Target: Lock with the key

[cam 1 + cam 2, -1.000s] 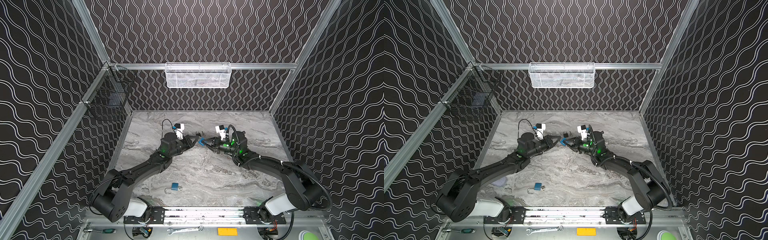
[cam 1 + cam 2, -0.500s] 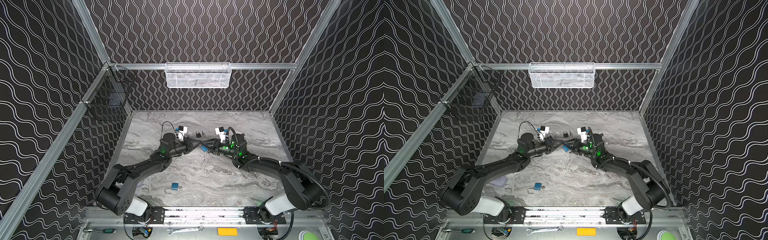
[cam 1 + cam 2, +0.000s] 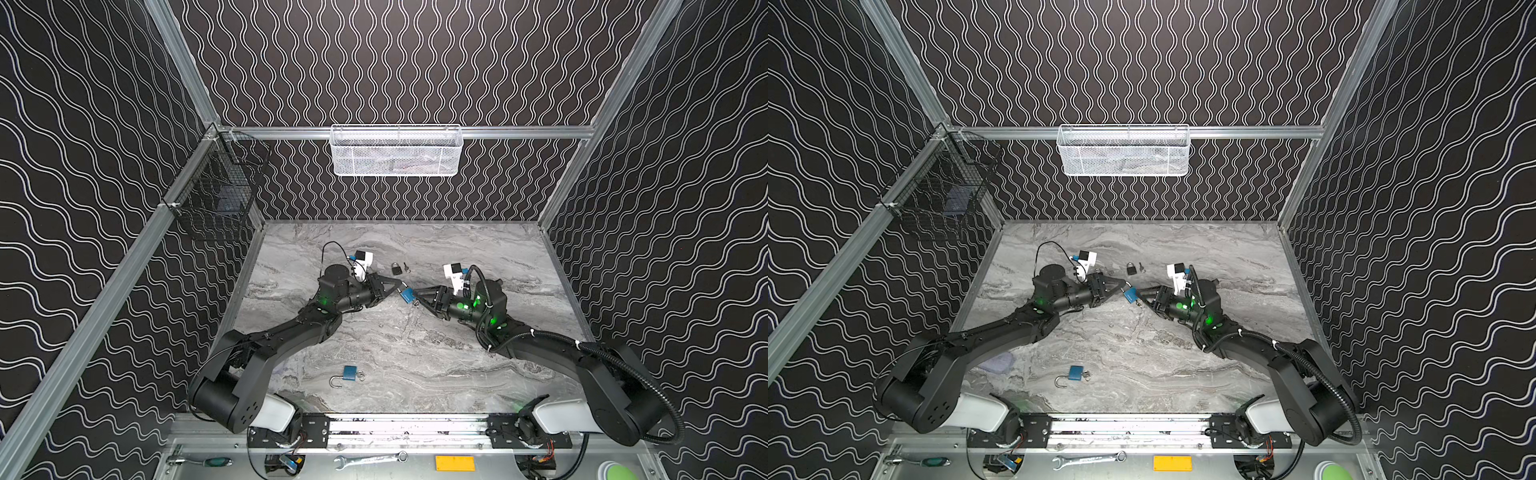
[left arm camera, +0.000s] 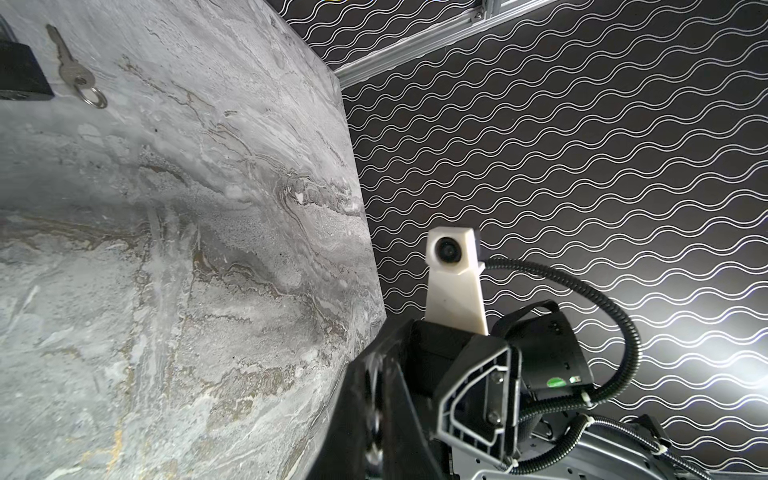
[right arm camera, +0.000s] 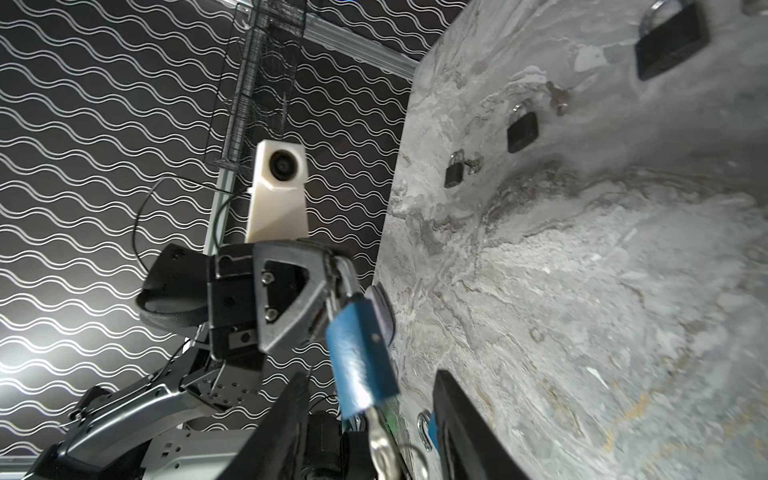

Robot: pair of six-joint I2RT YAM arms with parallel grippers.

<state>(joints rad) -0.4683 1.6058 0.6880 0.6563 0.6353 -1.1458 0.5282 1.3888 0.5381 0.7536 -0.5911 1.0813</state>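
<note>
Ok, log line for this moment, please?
left pincer: shut on blue padlock, in air | key: in keyhole | right pincer: open around key, not gripping

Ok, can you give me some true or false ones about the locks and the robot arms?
1. The left jaws are shut on the blue padlock. True.
2. The right jaws are squeezing its key. False: they stand open, one on each side of the key.
3. A second blue padlock lies on the table with its shackle open. True.
4. The white basket sits on the table. False: it hangs on the back wall.
</note>
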